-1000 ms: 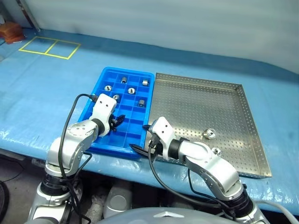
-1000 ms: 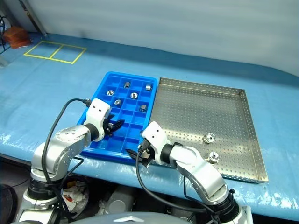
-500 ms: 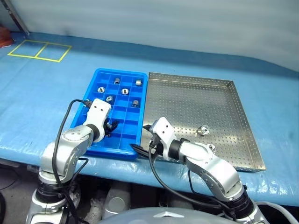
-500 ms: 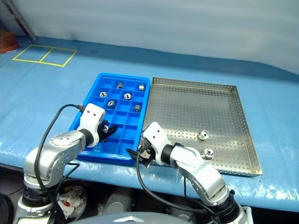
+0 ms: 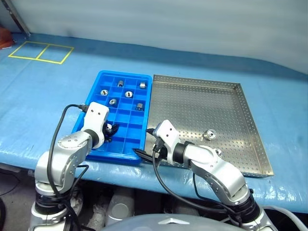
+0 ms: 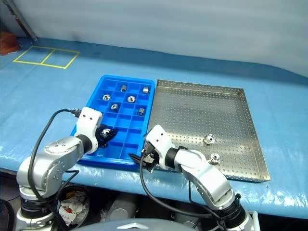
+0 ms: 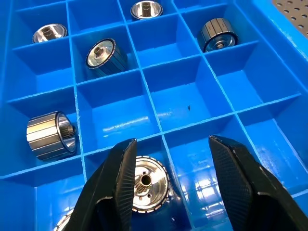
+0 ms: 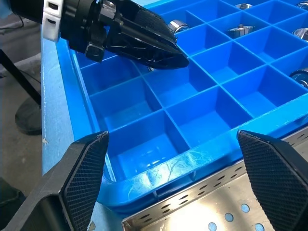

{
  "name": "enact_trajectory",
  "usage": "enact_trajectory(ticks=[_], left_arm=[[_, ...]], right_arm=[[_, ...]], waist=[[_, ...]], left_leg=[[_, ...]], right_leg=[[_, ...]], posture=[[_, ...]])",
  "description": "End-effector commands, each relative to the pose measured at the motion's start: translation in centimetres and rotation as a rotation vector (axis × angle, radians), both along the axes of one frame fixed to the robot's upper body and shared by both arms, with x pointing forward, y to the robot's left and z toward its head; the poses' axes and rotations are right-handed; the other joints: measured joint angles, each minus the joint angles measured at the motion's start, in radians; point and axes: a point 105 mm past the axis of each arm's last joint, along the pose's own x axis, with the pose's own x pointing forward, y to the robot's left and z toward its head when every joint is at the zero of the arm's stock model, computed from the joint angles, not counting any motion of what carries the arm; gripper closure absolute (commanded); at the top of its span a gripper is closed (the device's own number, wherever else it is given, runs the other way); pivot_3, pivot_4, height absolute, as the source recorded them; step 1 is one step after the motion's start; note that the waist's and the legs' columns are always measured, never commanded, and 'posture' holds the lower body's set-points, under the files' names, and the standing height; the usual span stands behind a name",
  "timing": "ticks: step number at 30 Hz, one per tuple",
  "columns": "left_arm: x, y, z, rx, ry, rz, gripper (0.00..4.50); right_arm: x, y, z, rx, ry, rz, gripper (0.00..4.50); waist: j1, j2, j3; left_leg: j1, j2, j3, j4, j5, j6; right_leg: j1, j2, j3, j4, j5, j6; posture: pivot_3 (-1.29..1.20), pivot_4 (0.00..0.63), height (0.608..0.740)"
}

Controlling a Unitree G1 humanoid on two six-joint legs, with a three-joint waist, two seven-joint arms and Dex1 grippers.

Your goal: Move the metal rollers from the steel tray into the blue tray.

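Note:
The blue tray point(image 5: 126, 144) lies left of the steel tray point(image 5: 192, 103), their long sides touching. Several metal rollers point(image 5: 128, 94) sit in the blue tray's far compartments. Two rollers point(image 5: 210, 134) rest on the steel tray's perforated floor, near its front right. My left gripper point(image 7: 171, 142) hovers open over the blue tray's near left cells. A roller point(image 7: 144, 183) stands in the cell below it, beside one finger and not gripped. My right gripper point(image 8: 172, 135) is wide open and empty above the near corner where the two trays meet.
Both trays rest on a table under blue sheeting point(image 5: 53, 91), close to its front edge. Yellow tape squares point(image 5: 37, 51) mark the far left. The right arm's black cable point(image 5: 161, 180) hangs over the front edge.
My left gripper has drawn back and to the left over the blue tray's near cells. The right arm has kept still. The camera view shifted after the oldest frames.

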Motion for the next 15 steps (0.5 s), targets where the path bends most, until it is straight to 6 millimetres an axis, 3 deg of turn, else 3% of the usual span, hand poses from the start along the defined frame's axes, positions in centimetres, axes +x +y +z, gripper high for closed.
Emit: enact_trajectory(ticks=[1,15], left_arm=[[-0.7,1.1,0.0,-0.002,-0.001,0.073,1.93],[-2.4,3.5,0.1,0.007,-0.008,0.196,1.93]], right_arm=[[0.1,0.1,0.9,0.024,-0.032,0.011,0.0],[0.3,-0.1,0.4,0.0,-0.013,0.026,0.0]], waist=[[0.0,0.0,0.0],[0.001,0.0,0.0]], left_leg=[[0.0,0.0,0.0,0.0,0.0,0.0],[0.006,0.001,-0.001,-0.001,0.0,0.0]], right_leg=[[0.0,0.0,0.0,0.0,0.0,0.0],[0.0,0.002,0.0,0.011,-0.005,-0.007]], posture=[[0.38,0.15,0.74],[0.43,0.15,0.74]])
